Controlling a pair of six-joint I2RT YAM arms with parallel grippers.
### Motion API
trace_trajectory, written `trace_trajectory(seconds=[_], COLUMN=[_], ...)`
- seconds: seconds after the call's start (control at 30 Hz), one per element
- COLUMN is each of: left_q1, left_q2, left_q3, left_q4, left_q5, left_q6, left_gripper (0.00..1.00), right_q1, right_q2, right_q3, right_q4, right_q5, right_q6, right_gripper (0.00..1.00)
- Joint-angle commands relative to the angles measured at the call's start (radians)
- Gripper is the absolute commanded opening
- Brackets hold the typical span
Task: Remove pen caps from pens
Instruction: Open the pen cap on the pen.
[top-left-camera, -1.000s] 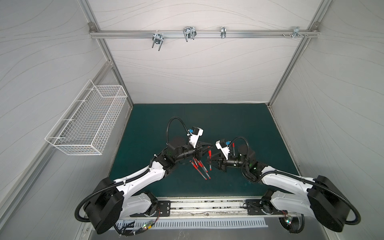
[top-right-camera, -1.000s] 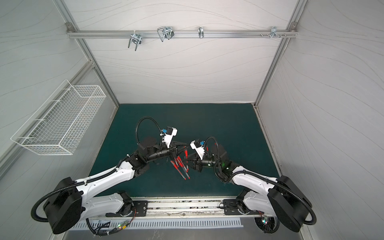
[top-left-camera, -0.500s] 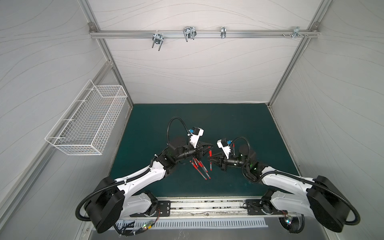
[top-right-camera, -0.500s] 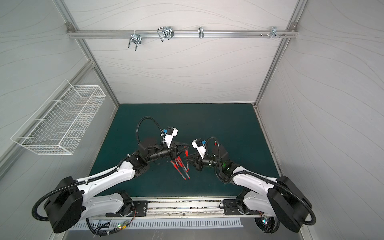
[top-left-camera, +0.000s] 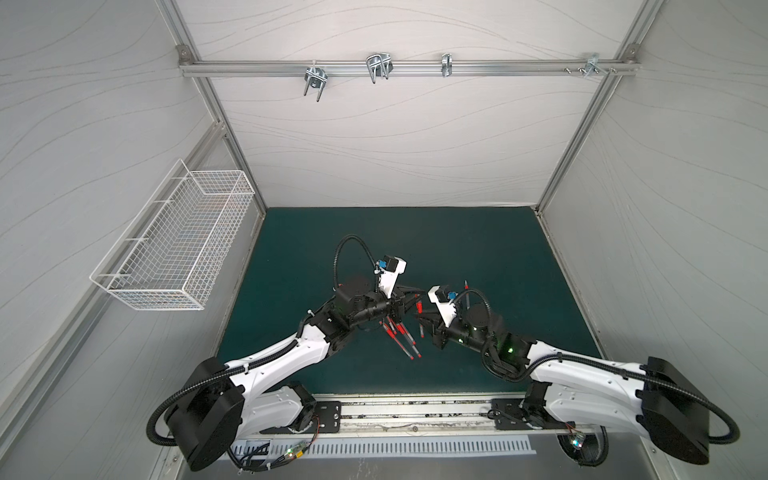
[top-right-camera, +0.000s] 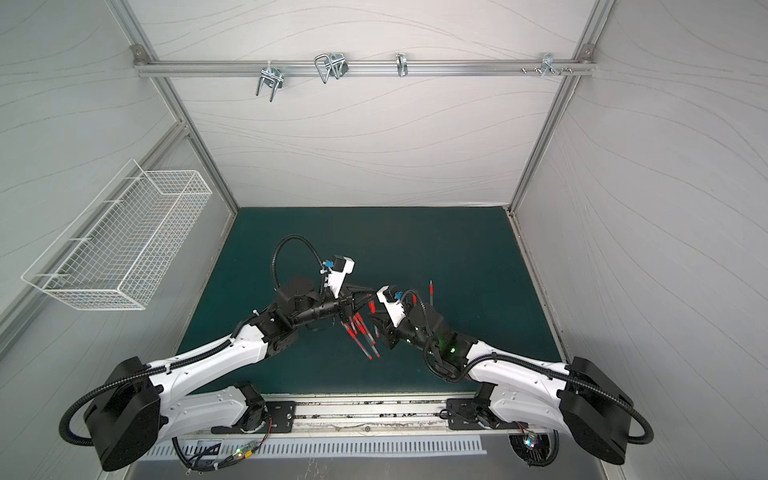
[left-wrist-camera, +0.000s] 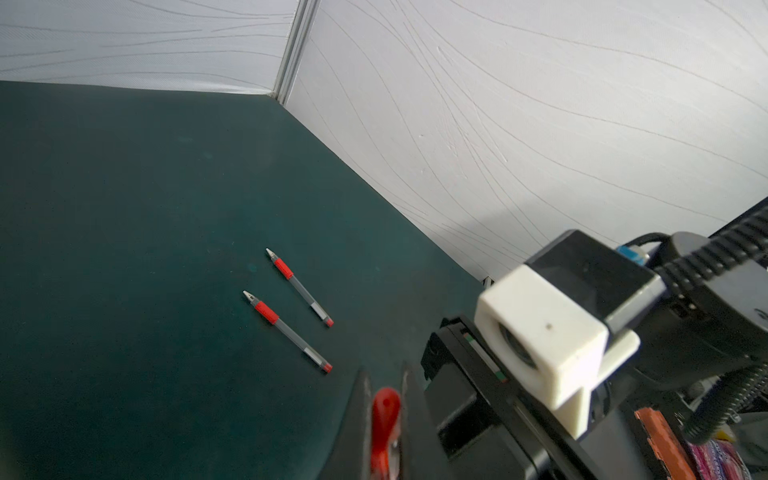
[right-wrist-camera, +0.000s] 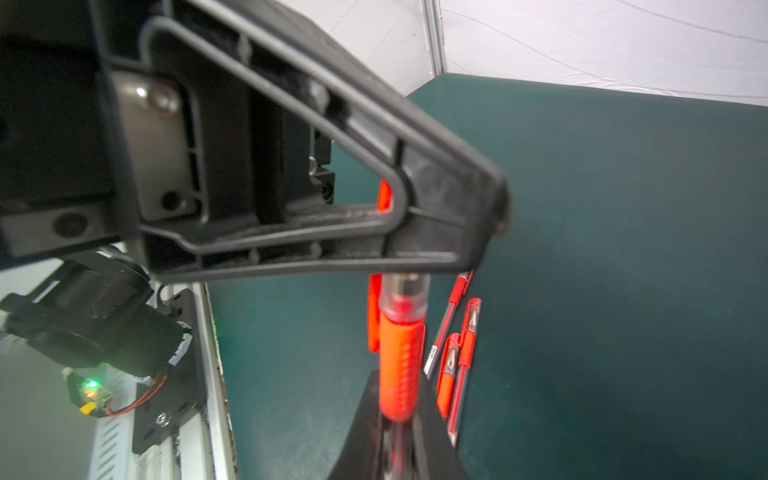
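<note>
Above the middle of the green mat (top-left-camera: 478, 249) my two grippers meet tip to tip. My left gripper (top-left-camera: 417, 300) (left-wrist-camera: 384, 395) is shut on a red pen cap (left-wrist-camera: 385, 413) (top-right-camera: 371, 307). My right gripper (top-left-camera: 422, 323) (right-wrist-camera: 399, 399) is shut on that same pen (right-wrist-camera: 402, 361), at its ribbed red band. The pen runs from my right jaws into the left finger (right-wrist-camera: 436, 216). The cap's clip (right-wrist-camera: 374, 320) lies along the barrel. Several capped pens (top-left-camera: 400, 337) (top-right-camera: 360, 332) (right-wrist-camera: 459, 353) lie in a pile under the grippers. Two uncapped pens (left-wrist-camera: 299, 286) (left-wrist-camera: 286, 328) lie apart on the mat.
A white wire basket (top-left-camera: 174, 245) hangs on the left wall. A metal rail with hooks (top-left-camera: 374, 68) crosses the back wall. The arms' base rail (top-left-camera: 415, 411) runs along the mat's front edge. One uncapped pen (top-left-camera: 466, 293) (top-right-camera: 431, 291) lies behind my right wrist.
My right gripper has moved in a little toward the left one and closed on the pen. The left gripper has stayed shut on the cap.
</note>
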Motion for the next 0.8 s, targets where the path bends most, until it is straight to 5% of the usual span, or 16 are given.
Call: trace_trajectory(seconds=[0.0, 0.23, 0.4, 0.5, 0.63, 0.77], left_q1=[0.013, 0.052, 0.081, 0.090, 0.093, 0.093], left_q2=[-0.010, -0.044, -0.046, -0.051, -0.062, -0.077], left_q3=[0.006, -0.022, -0.042, -0.049, -0.053, -0.062], left_q4=[0.022, 0.051, 0.086, 0.093, 0.073, 0.057], left_q5=[-0.062, -0.065, -0.058, -0.071, -0.125, -0.204], left_q6=[0.003, -0.031, -0.062, -0.077, -0.091, -0.105], left_gripper=[0.00, 0.00, 0.00, 0.00, 0.00, 0.00], right_q1=[-0.023, -0.213, -0.259, -0.229, -0.049, 0.040], right_q2=[0.014, 0.087, 0.200, 0.190, 0.133, 0.157], right_q3=[0.015, -0.012, 0.002, 0.032, 0.098, 0.137], right_q4=[-0.019, 0.116, 0.216, 0.109, -0.128, -0.194], right_q5=[-0.094, -0.581, -0.739, -0.652, -0.243, 0.025], right_q6=[-0.043, 0.061, 0.144, 0.093, -0.068, -0.095], right_gripper=[0.00, 0.00, 0.00, 0.00, 0.00, 0.00])
